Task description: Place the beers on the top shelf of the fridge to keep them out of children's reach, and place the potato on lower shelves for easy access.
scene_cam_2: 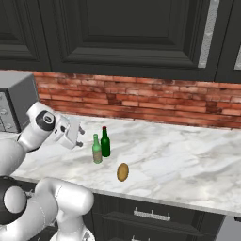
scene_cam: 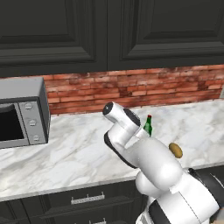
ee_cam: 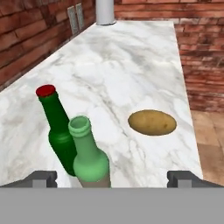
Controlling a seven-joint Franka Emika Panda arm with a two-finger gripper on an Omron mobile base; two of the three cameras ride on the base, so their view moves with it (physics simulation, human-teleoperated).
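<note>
Two dark fingertips [ee_cam: 43,178] stood wide apart at the near edge of the hand view, with nothing between them, so the gripper [scene_cam_2: 77,136] was open and held nothing. It hung above the marble counter [scene_cam_2: 188,155], just short of the bottles and a little higher than their caps. Taking that counter as the landmark: nearest the gripper on it stood the paler green bottle [ee_cam: 89,157], uncapped and upright, and touching or almost touching it (I could not tell which) was the dark green bottle [ee_cam: 59,131] with its red cap, also upright, a step nearer the wall. In the left base view the arm covered most of the pair, leaving the red-capped neck showing. The potato [ee_cam: 152,122] lay on its side on the counter's front half, near the bottles but clear of them, toward the counter's front edge in the right base view. Farther back, the red brick wall [scene_cam_2: 141,101] ran along the counter's rear edge, and dark cabinets [scene_cam_2: 127,33] hung above it. At the counter's left end sat a grey microwave [scene_cam: 22,113]. Below the counter's front edge were dark drawers [scene_cam_2: 155,216] with metal handles.
</note>
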